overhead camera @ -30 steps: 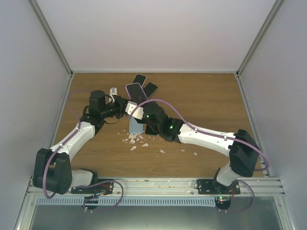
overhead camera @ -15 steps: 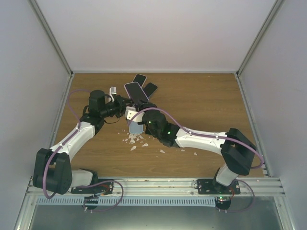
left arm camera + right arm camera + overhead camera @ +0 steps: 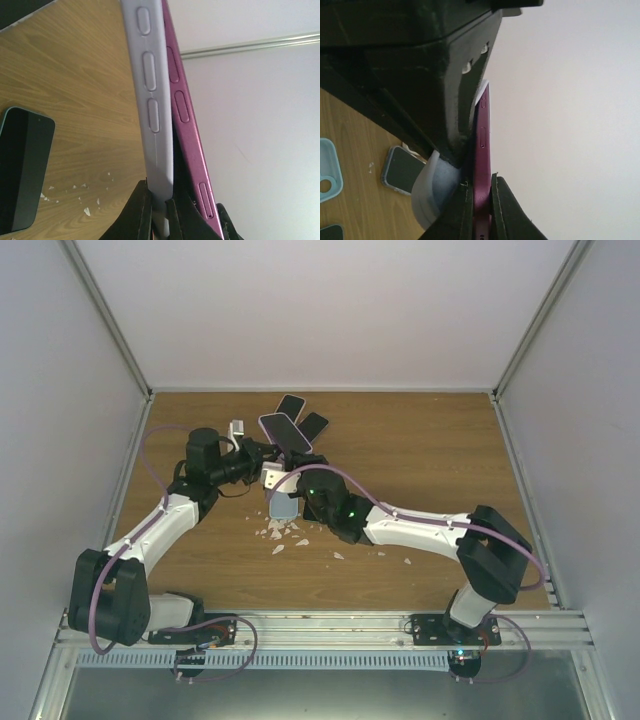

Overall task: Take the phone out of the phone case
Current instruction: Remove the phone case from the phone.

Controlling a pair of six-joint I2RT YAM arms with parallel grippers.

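A magenta phone (image 3: 283, 431) with a dark screen is held tilted above the table between both arms. In the left wrist view its magenta edge (image 3: 186, 125) stands slightly apart from the pale grey phone case (image 3: 150, 100). My left gripper (image 3: 159, 201) is shut on the case wall, and from above it (image 3: 258, 453) sits left of the phone. My right gripper (image 3: 481, 189) is shut on the phone's edge (image 3: 483, 150); in the top view it (image 3: 300, 463) is just below the phone. The case's corner (image 3: 431, 186) curls away from the phone.
A light blue empty case (image 3: 284, 506) lies on the wooden table under the grippers, with white crumbs (image 3: 285, 535) in front of it. Two more phones (image 3: 291, 405) (image 3: 313, 425) lie at the back. Grey walls enclose the table.
My right gripper has closed onto the phone's edge, and its arm has shifted a little to the left. The left arm has held still with the case.
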